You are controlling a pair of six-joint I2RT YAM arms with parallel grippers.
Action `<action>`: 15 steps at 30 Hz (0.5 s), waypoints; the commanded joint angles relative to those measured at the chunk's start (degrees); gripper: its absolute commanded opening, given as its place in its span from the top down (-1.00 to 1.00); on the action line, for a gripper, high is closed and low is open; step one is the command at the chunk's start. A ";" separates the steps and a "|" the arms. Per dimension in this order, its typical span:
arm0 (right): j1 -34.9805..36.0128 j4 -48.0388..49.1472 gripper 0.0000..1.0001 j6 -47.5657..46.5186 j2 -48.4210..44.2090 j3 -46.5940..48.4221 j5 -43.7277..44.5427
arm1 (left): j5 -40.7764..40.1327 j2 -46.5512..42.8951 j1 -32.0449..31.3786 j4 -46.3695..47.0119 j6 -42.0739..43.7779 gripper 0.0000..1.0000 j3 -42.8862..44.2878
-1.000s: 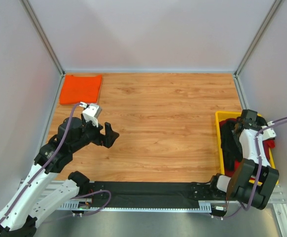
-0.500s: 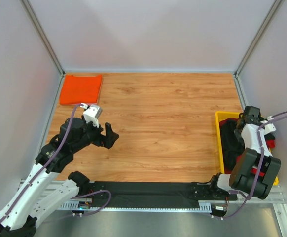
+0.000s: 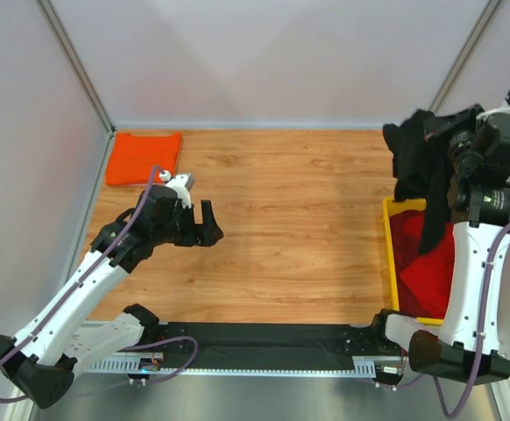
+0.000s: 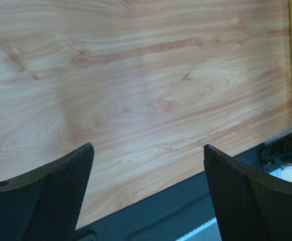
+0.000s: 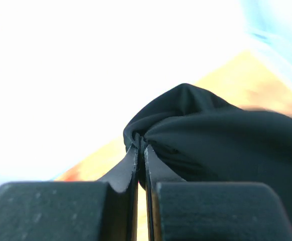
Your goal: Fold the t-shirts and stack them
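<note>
Clamping a bunched fold of the black t-shirt (image 5: 221, 145), the right gripper (image 5: 141, 149) shows both fingers (image 5: 128, 168) pressed together in the right wrist view, with only a hairline slit between them. The cloth swells out past the fingertips toward the right of that frame. In the top external view this gripper sits at the upper right of the frame, raised above the table (image 3: 299, 219). The black t-shirt hangs from it in a loose drape, and a narrow tail of the shirt runs down across the far end of the yellow tray (image 3: 391, 263). Whether that tail touches the tray contents cannot be determined. The red t-shirts (image 3: 426, 272) lie heaped inside the yellow tray at the right edge of the frame. The left gripper (image 4: 147, 146) has its fingers (image 4: 60, 191) spread wide apart, holding and touching nothing, and bare wood-grain table surface shows between them in the left wrist view. In the top external view it sits left of centre, pointing toward the right. The orange t-shirt (image 3: 144, 158) lies folded flat at the upper left corner of the table, well apart from both grippers.
</note>
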 commanded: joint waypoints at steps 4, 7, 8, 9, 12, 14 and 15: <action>15.53 -1.14 0.99 -2.09 8.19 19.18 -24.30 | 8.15 4.32 6.42 -1.32 -6.51 -0.92 6.48; 22.49 -0.74 0.99 0.16 8.99 17.64 -23.42 | 9.03 2.74 11.60 -1.32 -8.18 -0.92 5.52; 24.09 -0.38 0.99 0.79 8.46 15.45 -22.72 | 9.21 2.22 12.31 -1.24 -8.54 -0.93 5.08; 25.93 0.15 0.99 1.14 6.98 8.98 -21.93 | 9.39 1.17 12.84 -1.23 -8.72 -0.93 4.64; 34.89 5.14 0.97 0.01 3.72 -8.91 -17.54 | 8.43 -0.16 13.29 -1.93 -8.02 -0.93 2.01; 40.79 6.04 0.92 -0.43 3.45 -18.01 -13.32 | 7.11 -0.16 13.29 -3.60 -7.49 -0.93 1.21; 42.20 6.65 0.88 -0.26 3.88 -24.94 -12.18 | 6.76 -0.42 13.29 -3.87 -7.05 -0.92 -0.01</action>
